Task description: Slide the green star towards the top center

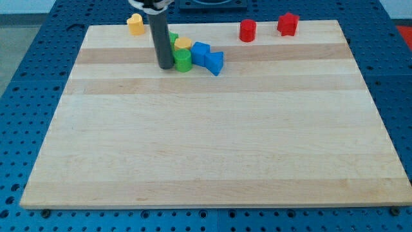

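The dark rod's lower end, my tip [166,66], is seen resting on the pale wooden table [206,154], touching a green block [183,61] at its nine o'clock side. No hand is fitted to this arm, so nothing is opened, closed or held. A second green piece [173,38], mostly hidden behind the rod, is judged to be the green star, though its shape cannot be made out; it lies near the top edge, at about eleven o'clock on the table. A yellow hexagonal block, a blue cube-like block [201,51] and a blue angular block [215,62] are packed against the green block. A push here could drive the whole cluster along, or the wrong green piece. No writing or brand can be read.
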Tool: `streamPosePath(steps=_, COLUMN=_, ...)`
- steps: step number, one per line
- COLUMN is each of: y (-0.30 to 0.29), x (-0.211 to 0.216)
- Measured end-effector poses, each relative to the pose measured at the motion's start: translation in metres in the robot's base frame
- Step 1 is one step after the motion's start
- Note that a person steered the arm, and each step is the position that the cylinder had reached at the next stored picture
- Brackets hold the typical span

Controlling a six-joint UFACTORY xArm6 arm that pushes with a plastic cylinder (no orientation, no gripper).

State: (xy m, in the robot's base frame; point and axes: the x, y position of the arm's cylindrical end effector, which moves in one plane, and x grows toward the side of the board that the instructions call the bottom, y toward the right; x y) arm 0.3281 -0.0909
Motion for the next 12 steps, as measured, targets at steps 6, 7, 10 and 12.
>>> streamPosePath(steps=6, y=-0.049, x=-0.056)
streamPosePath(steps=7, y=-0.03, x=-0.063)
streamPosePath(steps=10, y=-0.014, x=-0.103)
streamPosePath(steps=12, y=0.003, x=-0.104)
